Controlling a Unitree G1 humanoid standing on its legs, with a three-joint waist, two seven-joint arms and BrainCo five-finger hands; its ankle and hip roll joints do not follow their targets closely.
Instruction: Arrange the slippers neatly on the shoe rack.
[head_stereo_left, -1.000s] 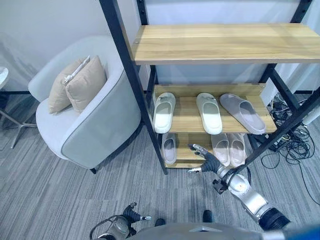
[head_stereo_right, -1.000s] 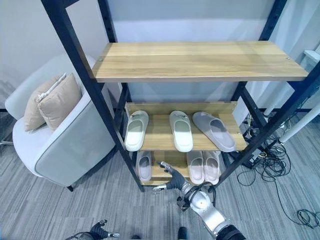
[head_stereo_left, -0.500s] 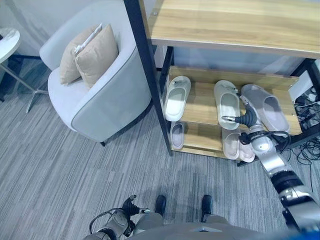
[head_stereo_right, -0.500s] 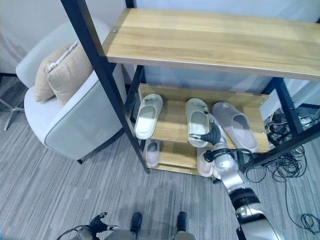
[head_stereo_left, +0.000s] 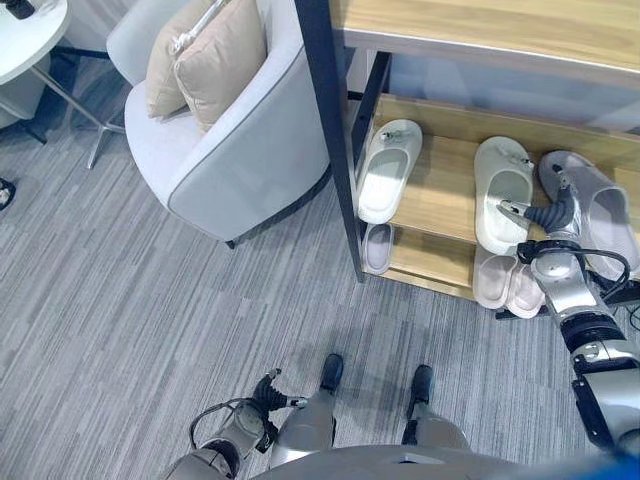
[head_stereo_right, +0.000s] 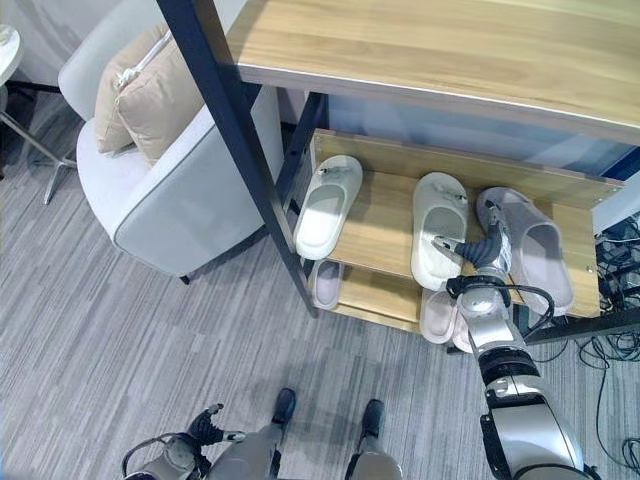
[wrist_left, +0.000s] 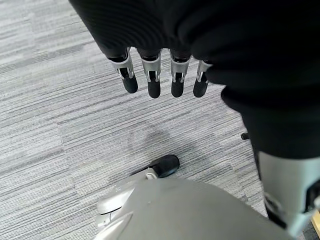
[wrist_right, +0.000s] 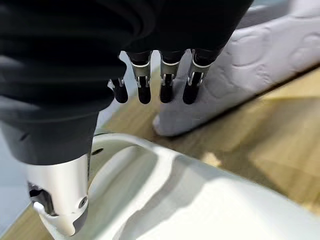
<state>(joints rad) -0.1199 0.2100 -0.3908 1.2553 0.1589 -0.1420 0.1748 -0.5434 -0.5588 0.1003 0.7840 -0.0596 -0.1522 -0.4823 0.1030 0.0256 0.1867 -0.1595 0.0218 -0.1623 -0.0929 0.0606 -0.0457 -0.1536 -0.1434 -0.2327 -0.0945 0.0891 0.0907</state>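
Note:
On the rack's middle shelf (head_stereo_left: 445, 190) lie a white slipper (head_stereo_left: 388, 170) at the left, a second white slipper (head_stereo_left: 502, 193) in the middle and a grey slipper (head_stereo_left: 600, 215) at the right, turned askew. My right hand (head_stereo_left: 553, 213) hovers open between the middle white slipper and the grey one. In the right wrist view its fingers (wrist_right: 165, 87) point at the grey slipper's (wrist_right: 240, 65) end, and the thumb (wrist_right: 55, 200) hangs over the white slipper (wrist_right: 200, 200). My left hand (wrist_left: 150, 82) hangs open low over the carpet.
The lower shelf holds a small pale slipper (head_stereo_left: 378, 247) and a pinkish pair (head_stereo_left: 505, 285). The rack's black post (head_stereo_left: 335, 150) stands at its front left. A grey armchair (head_stereo_left: 230, 130) with beige cushions sits to the left, beside a round white table (head_stereo_left: 30, 30). Cables (head_stereo_right: 620, 260) lie at the right.
The camera has tipped down and shifted. My right hand has moved level from the rack's front to the middle shelf, between the white and grey slippers. The slippers lie as before.

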